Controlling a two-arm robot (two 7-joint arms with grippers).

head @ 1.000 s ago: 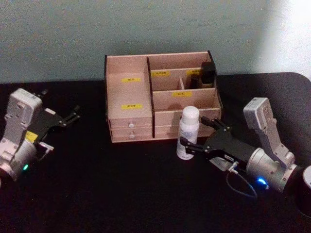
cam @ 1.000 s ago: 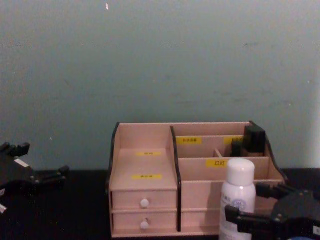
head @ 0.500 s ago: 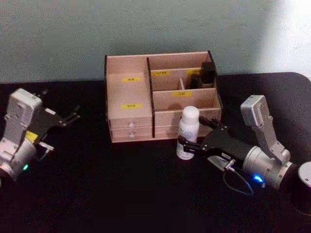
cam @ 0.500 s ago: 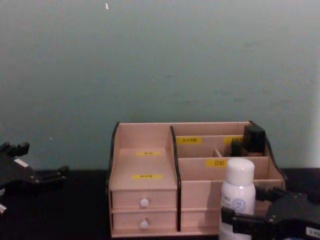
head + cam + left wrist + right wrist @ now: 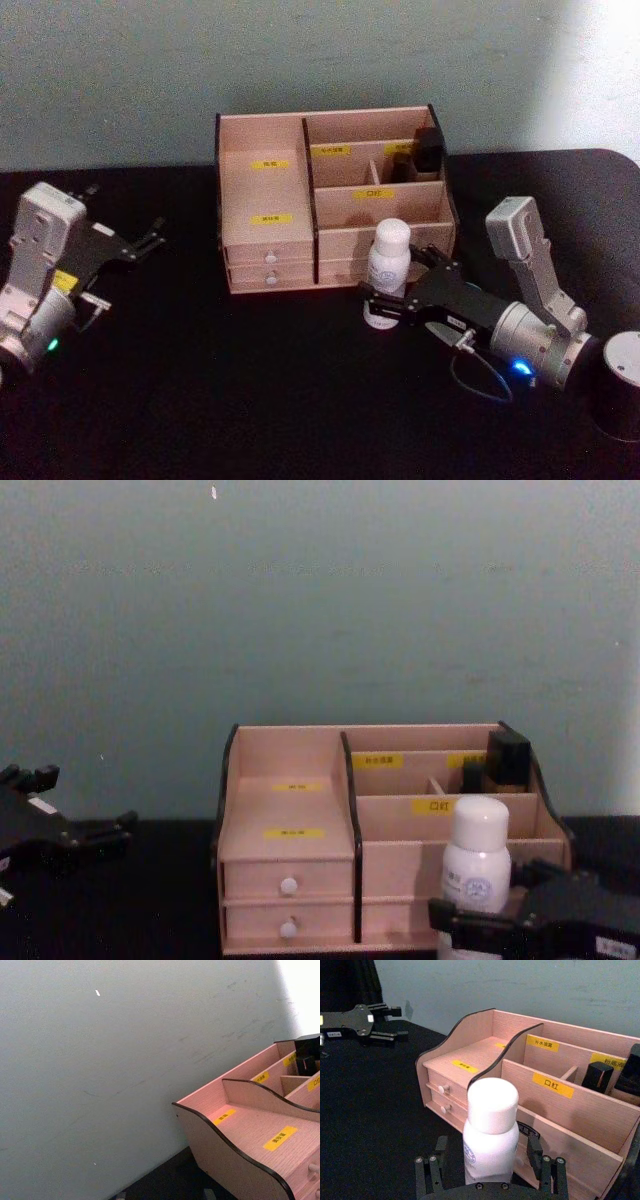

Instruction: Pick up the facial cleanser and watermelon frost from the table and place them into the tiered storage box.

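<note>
Where the facial cleanser (image 5: pixel 388 262) is found: it is stood upright on the black table (image 5: pixel 250 400), just in front of the right half of the tiered storage box (image 5: pixel 262 135).
Right gripper (image 5: pixel 405 285): it is seen low over the table on the right, with its jaws held apart.
Bottle and jaws: the bottle is seen between the two jaws, with one on each side of its lower half (its white cap (image 5: pixel 492 1100) sticks up above them). A little gap is seen on each side in the right wrist view, so no squeeze is shown.
Left gripper (image 5: pixel 143 240): it is parked far off on the left, jaws apart.
Watermelon frost (image 5: pixel 620 365): it is not seen in any view.
Box: small dark things (image 5: pixel 428 150) are kept in its back right part.
</note>
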